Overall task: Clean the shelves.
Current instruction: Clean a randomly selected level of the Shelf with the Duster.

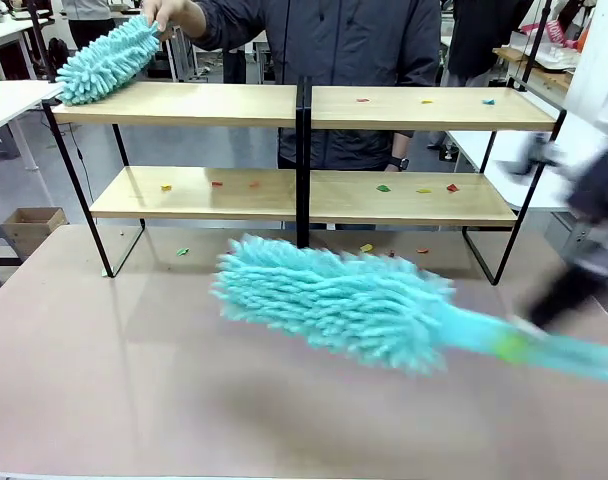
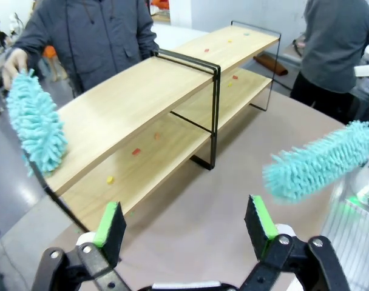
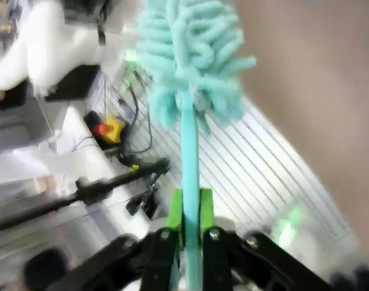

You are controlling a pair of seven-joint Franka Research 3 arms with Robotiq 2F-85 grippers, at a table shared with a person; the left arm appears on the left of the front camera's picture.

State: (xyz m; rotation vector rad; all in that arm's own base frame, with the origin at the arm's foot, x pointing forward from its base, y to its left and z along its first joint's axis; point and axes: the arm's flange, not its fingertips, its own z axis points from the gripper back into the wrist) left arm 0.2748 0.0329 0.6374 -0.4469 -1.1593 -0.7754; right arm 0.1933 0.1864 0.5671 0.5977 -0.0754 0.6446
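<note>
At the bottom of the right wrist view, the right tool (image 3: pixel 189 209) had its green pads pressed together on the thin teal handle of a duster (image 3: pixel 190 48). The fluffy head stood high in that frame. The left tool (image 2: pixel 186 213) was spread wide and held nothing, aimed at the near end of the rack.

In the front view the duster's head hung in the centre, low over the brown desk (image 1: pixel 134 390) and in front of the shelves (image 1: pixel 234 103). The right arm (image 1: pixel 584 220) was a smear at the right edge. A few coloured scraps (image 1: pixel 366 247) lay on the desk at the rack's foot.

The shelves stood across the middle of the frame, two light-wood boards on a black frame with a central upright. More scraps (image 1: pixel 383 187) dotted the lower board and the right half of the upper one.

Farthest off, at the upper left, the person's hand (image 1: pixel 169 12) held a second duster (image 1: pixel 104 62) on the left end of the top board.

The risks looked plain. A fast sweep could knock the head or handle into the upright and shove the light rack. The slim handle could also twist in so narrow a pinch. If the arm reached leftward along the top board, it could meet the person's hand.
</note>
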